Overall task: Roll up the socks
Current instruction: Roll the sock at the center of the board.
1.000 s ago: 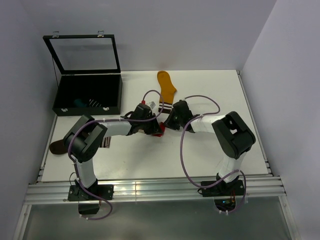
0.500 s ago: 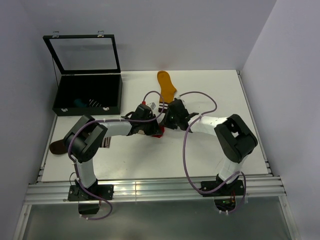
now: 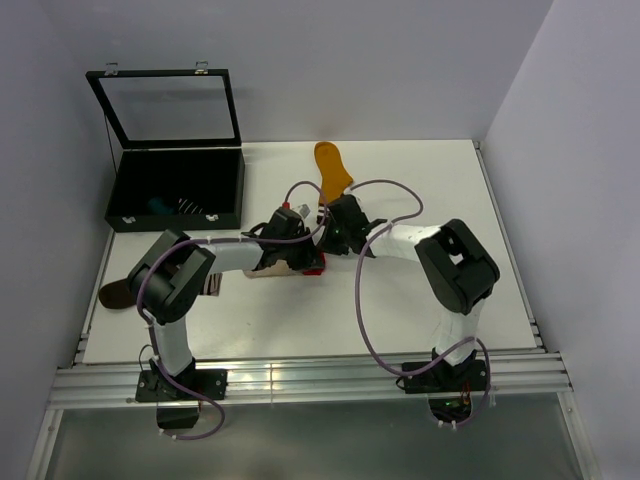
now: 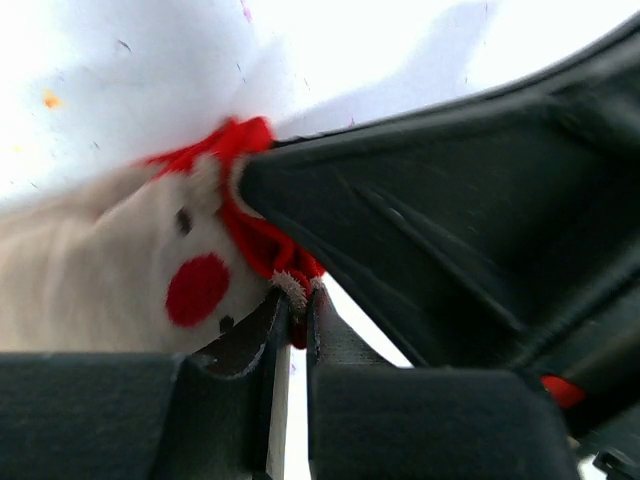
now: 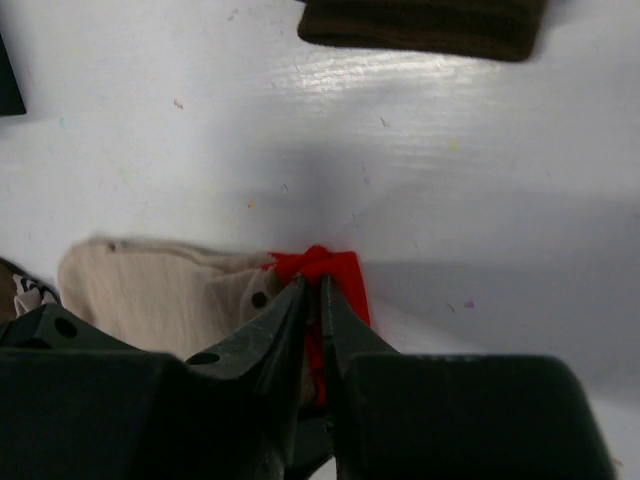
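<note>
A beige sock (image 3: 268,271) with a red-white end (image 3: 316,264) lies mid-table. In the left wrist view it shows a red dot (image 4: 197,288). My left gripper (image 3: 303,262) is shut on the red edge (image 4: 290,290). My right gripper (image 3: 324,250) is shut on the same red end (image 5: 338,270), and its black body fills the right of the left wrist view (image 4: 450,220). A mustard sock (image 3: 331,172) lies beyond both grippers. A brown sock (image 3: 113,294) lies at the left edge; a dark brown cuff (image 5: 420,25) shows in the right wrist view.
An open black case (image 3: 176,190) stands at the back left with a striped sock (image 3: 190,206) and a teal one (image 3: 155,206) inside. Purple cables (image 3: 365,300) loop over the table near the right arm. Walls close in at left, back and right.
My right gripper has swung left and a little back, onto the sock's red end. More of the beige sock shows below my left gripper. The left arm has barely moved.
</note>
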{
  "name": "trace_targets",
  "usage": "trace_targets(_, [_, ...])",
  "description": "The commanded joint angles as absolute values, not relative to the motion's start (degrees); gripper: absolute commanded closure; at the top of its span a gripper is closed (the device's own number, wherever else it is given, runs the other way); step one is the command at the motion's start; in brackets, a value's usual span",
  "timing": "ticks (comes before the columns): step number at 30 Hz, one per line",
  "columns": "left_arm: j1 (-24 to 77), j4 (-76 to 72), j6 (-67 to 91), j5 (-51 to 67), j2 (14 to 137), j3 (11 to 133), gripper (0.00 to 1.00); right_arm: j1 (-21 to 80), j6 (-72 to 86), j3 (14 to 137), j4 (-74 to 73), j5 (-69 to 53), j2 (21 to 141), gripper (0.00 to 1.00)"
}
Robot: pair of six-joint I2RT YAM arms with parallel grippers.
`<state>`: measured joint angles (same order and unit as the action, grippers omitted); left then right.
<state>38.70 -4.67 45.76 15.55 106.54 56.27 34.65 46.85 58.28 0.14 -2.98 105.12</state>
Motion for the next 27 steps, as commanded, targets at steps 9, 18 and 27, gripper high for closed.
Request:
trace_targets(9, [38.76,-2.64,45.70,14.42,105.47,56.78,0.91,35.51,44.21,62.76,-5.45,-2.46,111.01,0.95])
trace_targets(18, [39.02,-0.18,46.93,10.82,99.42,55.37,0.76,35.51,43.86,61.96,-5.19,-1.50,108.46,0.95])
trace_targets(27, [39.29,1.67,48.25,2.64,90.27,50.89,0.77,35.60,43.07,61.43,-4.92,-0.88,106.35,0.95])
